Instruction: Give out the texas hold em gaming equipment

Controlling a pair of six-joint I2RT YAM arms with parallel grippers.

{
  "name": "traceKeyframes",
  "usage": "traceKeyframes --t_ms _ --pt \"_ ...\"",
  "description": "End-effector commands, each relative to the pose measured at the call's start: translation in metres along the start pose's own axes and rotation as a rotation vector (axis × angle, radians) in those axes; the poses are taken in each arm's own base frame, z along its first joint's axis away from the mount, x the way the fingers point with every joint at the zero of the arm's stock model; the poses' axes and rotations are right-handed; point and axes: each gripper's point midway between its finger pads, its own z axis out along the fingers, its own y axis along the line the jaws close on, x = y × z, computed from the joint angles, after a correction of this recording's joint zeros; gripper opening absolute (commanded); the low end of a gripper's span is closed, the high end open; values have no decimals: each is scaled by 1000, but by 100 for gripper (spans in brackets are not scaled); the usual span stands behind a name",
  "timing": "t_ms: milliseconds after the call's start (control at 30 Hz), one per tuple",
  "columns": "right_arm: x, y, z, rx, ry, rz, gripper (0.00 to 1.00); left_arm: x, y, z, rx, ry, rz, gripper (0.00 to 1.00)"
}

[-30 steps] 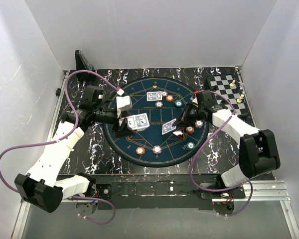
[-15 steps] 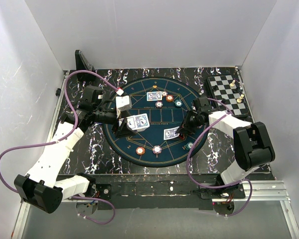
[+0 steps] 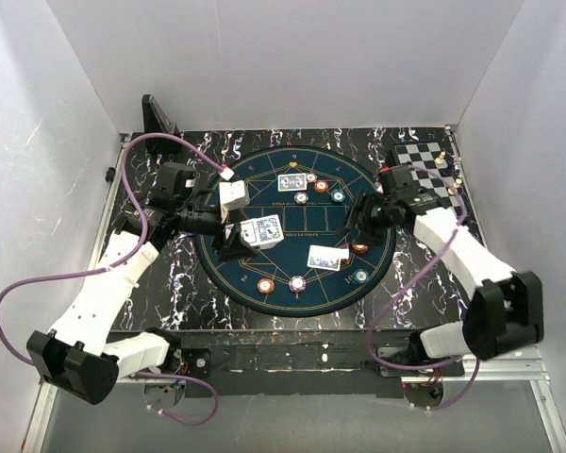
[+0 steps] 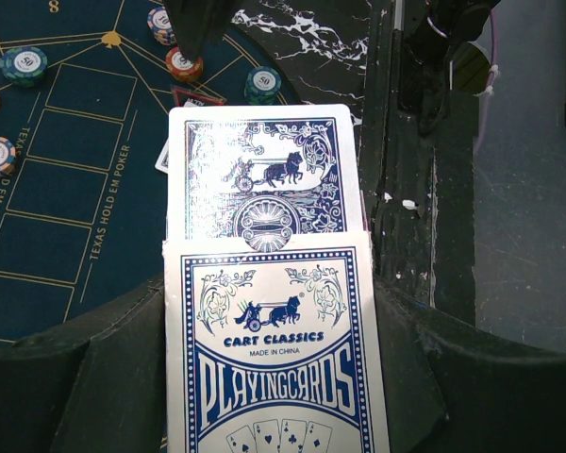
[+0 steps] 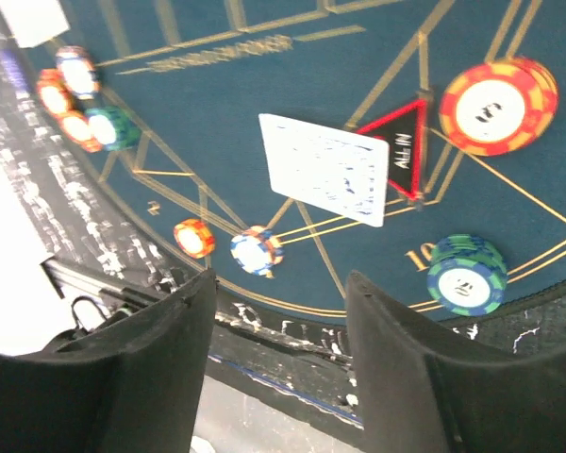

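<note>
Playing-card box (image 4: pixel 278 377) is clamped in your left gripper (image 3: pixel 241 238) over the left side of the round blue mat (image 5: pixel 264 85), with one blue-backed card (image 4: pixel 255 184) poking out of the top. Your right gripper (image 5: pixel 278 297) has its jaws apart and empty, above a loose card (image 5: pixel 325 168) lying on the mat's near right and touching the red triangle marker (image 5: pixel 403 151). An orange chip (image 5: pixel 495 104) and a teal chip (image 5: pixel 467 274) lie just beside it.

Table (image 3: pixel 184 283): black top with white marble veining. Plain white panels enclose it: back wall (image 3: pixel 283 57) at its far edge, left wall (image 3: pixel 38 170) and right wall (image 3: pixel 533 113) along its sides. A black bracket (image 3: pixel 157 115) stands at the table's far-left corner. A metal rail (image 3: pixel 509 357) runs beside its near edge, with a grey surface (image 3: pixel 302 425) nearer still. Lighting is even and shadows are soft.
</note>
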Motion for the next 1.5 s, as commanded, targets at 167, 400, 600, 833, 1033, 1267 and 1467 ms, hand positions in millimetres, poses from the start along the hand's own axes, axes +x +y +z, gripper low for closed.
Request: traceKeyframes --t_ms 167,400,600,833,1033,1267,1467 --pt "1 132 -120 -431 -120 -170 85 -11 -6 -4 14 -45 42 37" --pt "31 198 -143 -634 -57 -257 88 -13 -8 -4 21 -55 47 37" --pt "52 219 -125 -644 12 -299 89 -15 -6 -4 17 -55 48 38" --pt "71 236 -116 -685 58 -322 90 -16 -4 -3 15 -56 44 37" --pt "80 241 -103 -730 113 -299 91 -16 -4 -3 15 -58 43 38" --pt "90 243 -91 -720 158 -299 70 -20 -4 -4 11 -65 50 38" --pt "92 239 -91 -713 153 -292 55 -20 -4 -4 12 -66 49 37"
